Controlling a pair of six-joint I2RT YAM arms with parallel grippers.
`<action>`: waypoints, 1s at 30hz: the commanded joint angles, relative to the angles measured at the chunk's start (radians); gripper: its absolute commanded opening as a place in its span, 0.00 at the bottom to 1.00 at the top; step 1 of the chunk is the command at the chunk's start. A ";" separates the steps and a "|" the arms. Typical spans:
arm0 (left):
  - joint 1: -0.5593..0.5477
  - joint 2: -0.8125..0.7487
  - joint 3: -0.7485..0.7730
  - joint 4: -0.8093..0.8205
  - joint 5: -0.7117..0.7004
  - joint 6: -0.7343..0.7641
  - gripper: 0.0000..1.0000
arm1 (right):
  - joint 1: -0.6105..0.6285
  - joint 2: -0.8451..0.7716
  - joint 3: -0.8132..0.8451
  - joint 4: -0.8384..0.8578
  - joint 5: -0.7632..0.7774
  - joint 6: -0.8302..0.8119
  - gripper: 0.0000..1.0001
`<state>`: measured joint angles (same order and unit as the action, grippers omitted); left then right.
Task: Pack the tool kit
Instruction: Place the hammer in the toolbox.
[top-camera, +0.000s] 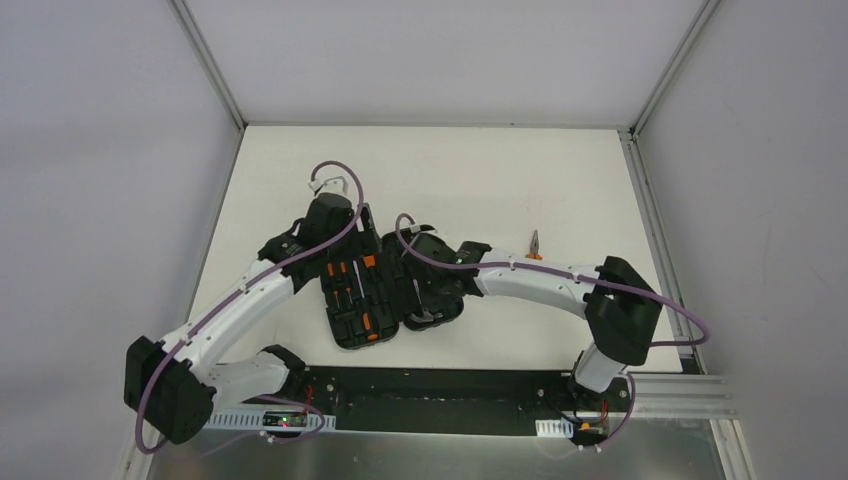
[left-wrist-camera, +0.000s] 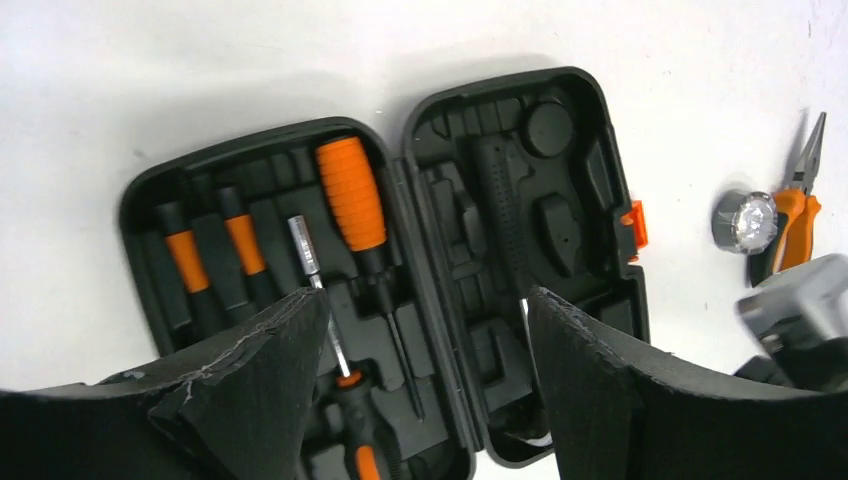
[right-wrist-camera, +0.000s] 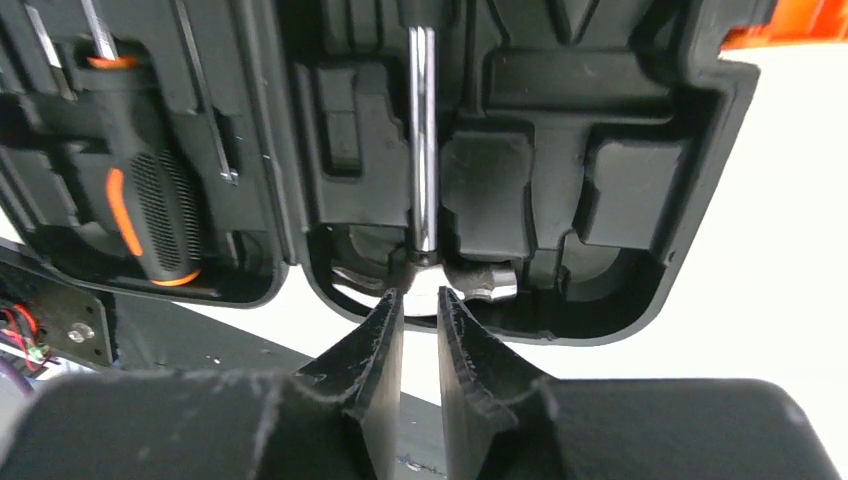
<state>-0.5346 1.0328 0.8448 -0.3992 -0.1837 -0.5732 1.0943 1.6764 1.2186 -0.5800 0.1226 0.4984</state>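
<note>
The black tool kit case (top-camera: 385, 290) lies open flat on the white table. Its left half holds orange-and-black screwdrivers (left-wrist-camera: 350, 190). A chrome hammer (right-wrist-camera: 423, 140) lies in a slot of the right half, head toward the near rim. My left gripper (left-wrist-camera: 425, 300) hovers open above the case's hinge, with nothing between its fingers. My right gripper (right-wrist-camera: 420, 298) is at the near rim. Its jaws stand a narrow gap apart, with the tips at the hammer head (right-wrist-camera: 480, 280). Whether they hold it is unclear. Orange-handled pliers (top-camera: 534, 245) lie on the table right of the case.
A shiny round silver object (left-wrist-camera: 745, 222) lies beside the pliers (left-wrist-camera: 795, 200). The case's orange latch (left-wrist-camera: 632, 225) faces them. The black base plate (right-wrist-camera: 150, 340) runs just in front of the case's near rim. Grey walls enclose the table.
</note>
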 joint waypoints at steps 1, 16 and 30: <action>0.014 0.118 0.076 0.102 0.129 -0.118 0.70 | 0.006 -0.027 -0.069 0.087 -0.046 0.040 0.19; 0.019 0.534 0.273 0.138 0.292 -0.172 0.26 | 0.044 -0.019 -0.067 0.079 0.040 0.011 0.14; 0.019 0.693 0.280 0.125 0.328 -0.170 0.14 | 0.045 0.019 -0.012 0.041 0.039 -0.002 0.15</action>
<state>-0.5282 1.7084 1.1141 -0.2687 0.1280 -0.7277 1.1343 1.6779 1.1580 -0.5045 0.1501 0.5091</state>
